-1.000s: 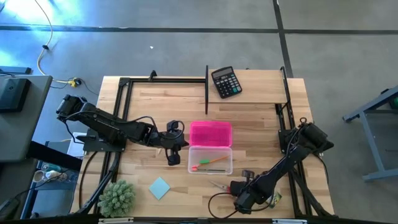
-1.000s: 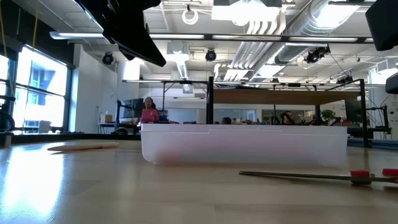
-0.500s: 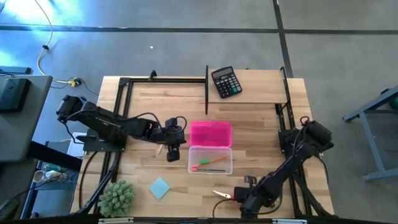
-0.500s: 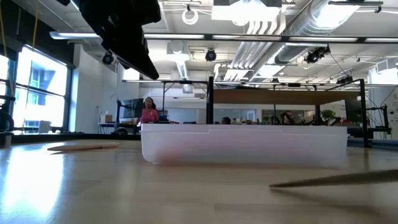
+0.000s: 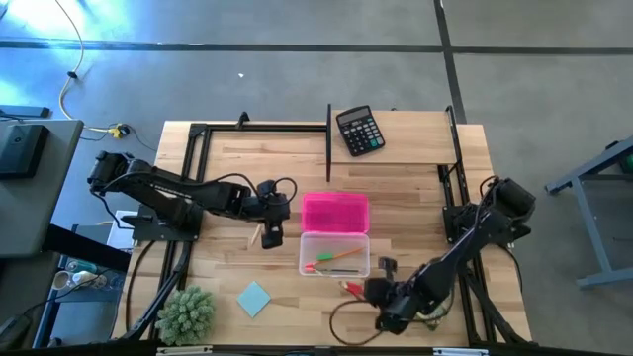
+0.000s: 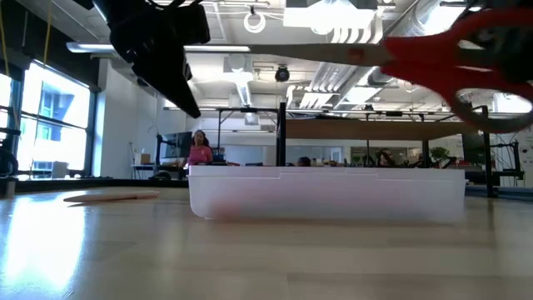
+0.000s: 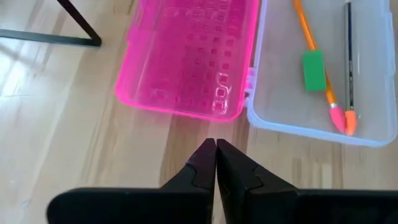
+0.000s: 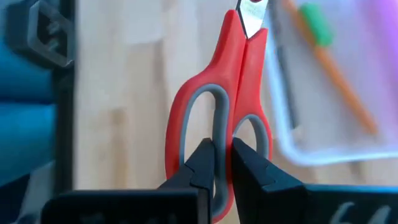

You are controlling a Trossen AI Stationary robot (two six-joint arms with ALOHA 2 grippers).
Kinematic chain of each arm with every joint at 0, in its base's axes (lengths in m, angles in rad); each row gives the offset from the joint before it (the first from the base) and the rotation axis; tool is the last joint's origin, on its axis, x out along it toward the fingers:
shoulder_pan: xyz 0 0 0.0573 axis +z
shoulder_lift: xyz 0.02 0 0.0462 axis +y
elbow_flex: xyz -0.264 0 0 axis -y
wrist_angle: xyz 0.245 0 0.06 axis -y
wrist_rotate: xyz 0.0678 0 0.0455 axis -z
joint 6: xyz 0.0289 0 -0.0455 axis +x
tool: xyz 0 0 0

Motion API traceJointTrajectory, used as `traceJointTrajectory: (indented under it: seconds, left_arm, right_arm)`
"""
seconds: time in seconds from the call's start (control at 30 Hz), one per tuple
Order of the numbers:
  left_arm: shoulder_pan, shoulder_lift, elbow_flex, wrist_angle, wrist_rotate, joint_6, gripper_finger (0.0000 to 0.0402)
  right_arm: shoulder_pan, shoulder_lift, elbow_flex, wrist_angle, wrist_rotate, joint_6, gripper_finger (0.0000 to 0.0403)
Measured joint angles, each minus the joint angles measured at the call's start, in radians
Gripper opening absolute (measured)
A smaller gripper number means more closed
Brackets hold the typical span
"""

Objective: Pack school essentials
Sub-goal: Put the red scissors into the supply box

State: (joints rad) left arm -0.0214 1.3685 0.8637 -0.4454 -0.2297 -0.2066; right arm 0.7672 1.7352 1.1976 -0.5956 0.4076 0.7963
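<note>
My right gripper [image 8: 217, 158] is shut on the red-handled scissors [image 5: 351, 288] and hovers just near of the clear tray [image 5: 334, 265], toward its right end. In the low view the scissors [image 6: 450, 54] hang high above the table. The tray holds an orange pencil [image 7: 316, 65], a green eraser [image 7: 313, 71] and a grey pencil [image 7: 348, 56]. Its pink lid [image 5: 334, 212] lies open on the far side. My left gripper [image 7: 215, 149] is shut and empty, above the table left of the lid. The pale wooden stick [image 5: 254, 236] lies flat beside it. The blue notepad [image 5: 253, 298] lies near the front edge. My right gripper pinches the scissors between its two fingers at the red bar between the two finger loops [image 8: 222, 127]. The fingers lie along the scissors, whose closed blades [image 8: 250, 14] point away from the gripper toward the tray. The scissors are lifted clear of the table, roughly level.
A black calculator [image 5: 358, 130] sits at the far edge and a fuzzy green plant [image 5: 186, 313] at the near left corner. Black frame rails [image 5: 328, 124] cross the far part of the table. Bare wood lies between the notepad and the tray.
My right gripper has first slid toward the near edge with the scissors, then risen and moved toward the tray; the scissors, lying on the table a second ago, are now lifted clear. My left gripper has drifted toward the table's left and far side, uncovering the wooden stick.
</note>
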Motion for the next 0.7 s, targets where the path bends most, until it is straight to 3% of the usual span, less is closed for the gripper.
traceJointTrajectory:
  seconds: [0.3, 0.7]
  left_arm:
    - [-0.033, -0.001, -0.1, 0.076, 0.002, -0.038, 0.0005]
    - [-0.039, -0.033, -0.112, 0.076, 0.002, -0.052, 0.0005]
  right_arm:
    - [-0.159, -0.002, 0.0, -0.039, 0.008, -0.123, 0.002]
    - [-0.286, 0.007, 0.002, -0.07, -0.104, -0.243, 0.002]
